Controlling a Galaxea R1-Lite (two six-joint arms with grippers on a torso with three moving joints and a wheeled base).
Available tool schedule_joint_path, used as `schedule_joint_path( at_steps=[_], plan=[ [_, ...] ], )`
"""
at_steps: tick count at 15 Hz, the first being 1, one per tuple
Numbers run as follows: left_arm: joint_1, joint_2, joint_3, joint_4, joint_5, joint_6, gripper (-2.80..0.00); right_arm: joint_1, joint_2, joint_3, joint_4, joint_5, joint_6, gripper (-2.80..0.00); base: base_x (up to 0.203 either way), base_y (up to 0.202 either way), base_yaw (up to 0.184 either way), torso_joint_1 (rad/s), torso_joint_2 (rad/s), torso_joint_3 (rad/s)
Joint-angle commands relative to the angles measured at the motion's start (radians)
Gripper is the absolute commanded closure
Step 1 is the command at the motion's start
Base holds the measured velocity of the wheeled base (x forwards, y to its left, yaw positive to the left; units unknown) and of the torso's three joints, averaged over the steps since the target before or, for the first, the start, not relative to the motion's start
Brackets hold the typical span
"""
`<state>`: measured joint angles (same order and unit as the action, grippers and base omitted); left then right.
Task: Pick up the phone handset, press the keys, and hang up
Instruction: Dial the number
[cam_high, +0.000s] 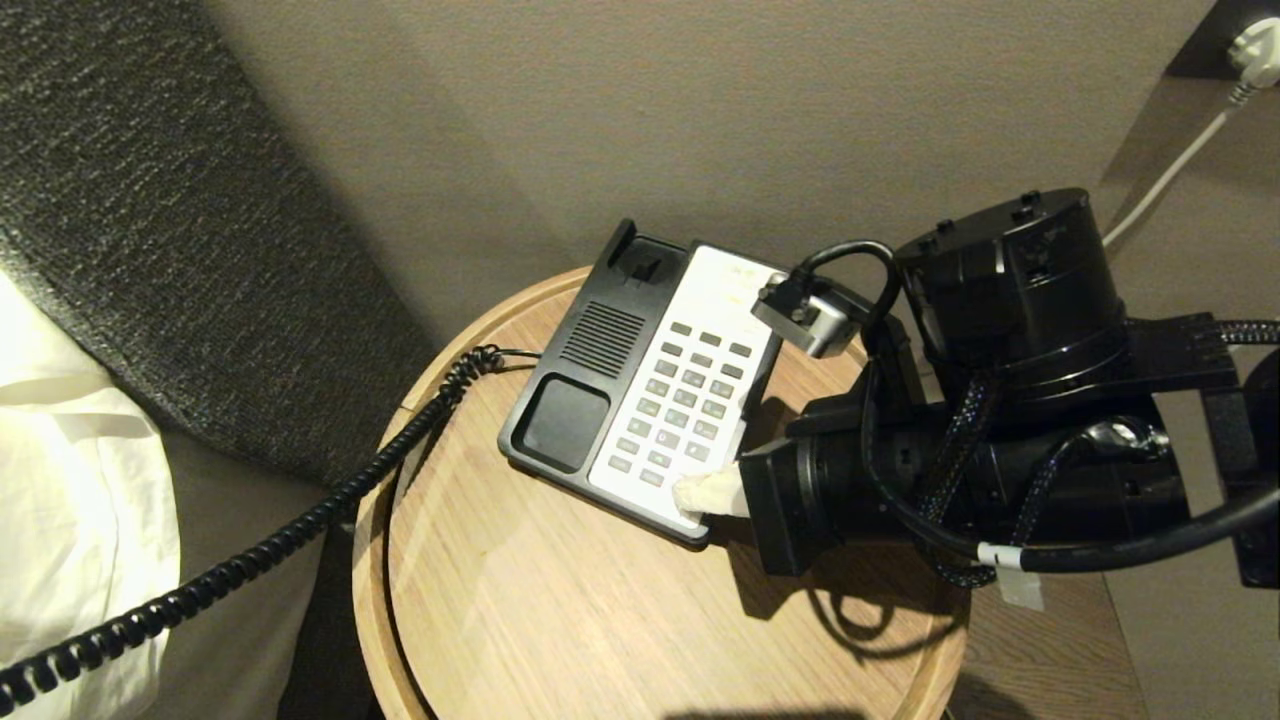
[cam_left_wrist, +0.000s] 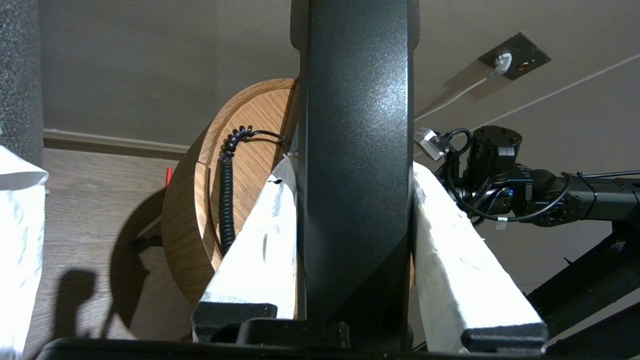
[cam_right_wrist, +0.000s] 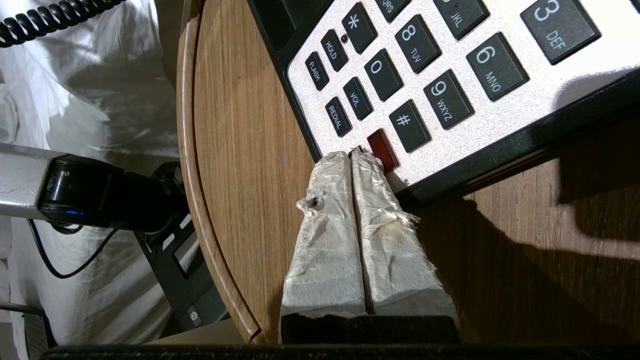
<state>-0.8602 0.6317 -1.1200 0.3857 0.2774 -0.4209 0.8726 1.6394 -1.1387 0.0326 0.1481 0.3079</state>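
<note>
The phone handset (cam_left_wrist: 357, 150), glossy black, fills the middle of the left wrist view, with my left gripper (cam_left_wrist: 352, 165) shut on it between two white-wrapped fingers (cam_left_wrist: 260, 250); it is off to the left, outside the head view. Its coiled cord (cam_high: 300, 530) runs from the phone base (cam_high: 575, 420) across the table and off to the lower left. My right gripper (cam_right_wrist: 351, 156) is shut, its wrapped tips together on the near corner of the white keypad (cam_right_wrist: 440, 60), right beside a red key (cam_right_wrist: 383, 150) and below the REDIAL key. In the head view these tips (cam_high: 700, 492) rest on the keypad's lower right corner.
The phone stands on a round wooden side table (cam_high: 560, 620) with a raised rim. White bedding (cam_high: 70, 470) and a dark upholstered headboard (cam_high: 150, 200) lie to the left. A wall socket with a white plug (cam_high: 1255, 45) is at the upper right.
</note>
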Motion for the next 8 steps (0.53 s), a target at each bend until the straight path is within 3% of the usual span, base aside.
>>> schedule_joint_path(
  at_steps=[1,8],
  plan=[
    [0.0,-0.003,0.006,0.002,0.002,-0.003,0.0,0.0,-0.002,-0.002,0.001,0.0,0.002,0.0,0.0,0.0,0.0,0.0,0.0,0.0],
    [0.0,0.011,0.016,0.004,0.002,-0.003,0.0,-0.001,-0.081,-0.005,0.015,0.002,0.011,0.0,0.0,0.0,0.0,0.0,0.0,0.0]
  ],
)
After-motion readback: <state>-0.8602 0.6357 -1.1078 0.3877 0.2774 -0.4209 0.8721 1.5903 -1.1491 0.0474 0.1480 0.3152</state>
